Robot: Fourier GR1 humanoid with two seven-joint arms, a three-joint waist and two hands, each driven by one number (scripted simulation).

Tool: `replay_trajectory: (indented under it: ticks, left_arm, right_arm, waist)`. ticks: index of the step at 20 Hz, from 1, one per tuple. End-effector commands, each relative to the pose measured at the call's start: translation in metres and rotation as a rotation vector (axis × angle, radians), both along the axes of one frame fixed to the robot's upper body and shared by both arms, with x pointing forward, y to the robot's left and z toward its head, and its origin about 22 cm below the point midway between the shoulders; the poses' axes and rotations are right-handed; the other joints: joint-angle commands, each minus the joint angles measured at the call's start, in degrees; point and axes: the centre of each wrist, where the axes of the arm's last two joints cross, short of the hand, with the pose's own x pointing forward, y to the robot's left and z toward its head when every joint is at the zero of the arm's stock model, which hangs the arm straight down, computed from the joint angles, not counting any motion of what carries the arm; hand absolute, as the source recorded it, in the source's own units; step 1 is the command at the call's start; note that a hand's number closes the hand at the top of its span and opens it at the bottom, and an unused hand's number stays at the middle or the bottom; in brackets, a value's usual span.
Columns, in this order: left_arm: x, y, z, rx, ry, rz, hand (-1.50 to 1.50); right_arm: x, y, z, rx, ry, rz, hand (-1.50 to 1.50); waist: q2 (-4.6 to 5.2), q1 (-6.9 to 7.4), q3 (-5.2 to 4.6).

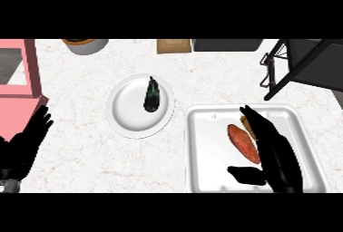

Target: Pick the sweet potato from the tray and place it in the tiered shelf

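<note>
An orange-red sweet potato lies lengthwise on the white tray at the lower right. My right hand reaches over the tray, its straight fingers running along the potato's right side and its thumb spread out just below the potato's near end. The hand is open and nothing is curled round the potato. The black tiered shelf stands at the upper right, beyond the tray. My left hand rests open at the lower left edge, fingers up.
A white plate with a dark eggplant sits left of the tray. A pink object stands at the far left. Along the back edge are a grey bowl, a brown board and a dark slab.
</note>
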Motion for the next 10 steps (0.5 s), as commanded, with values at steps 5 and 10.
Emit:
replay_trajectory:
  ticks: [5, 10]
  left_arm:
    - [0.001, -0.008, -0.003, -0.003, 0.008, -0.037, 0.0]
    - [0.0, -0.011, 0.008, -0.004, -0.018, -0.004, 0.0]
  right_arm:
    - [0.01, 0.006, 0.027, -0.439, 0.345, 0.057, -1.5]
    - [0.015, 0.006, 0.041, -0.555, 0.421, 0.079, -1.5]
  waist:
    - [0.41, 1.38, 0.03]
    - [0.25, 1.02, 0.22]
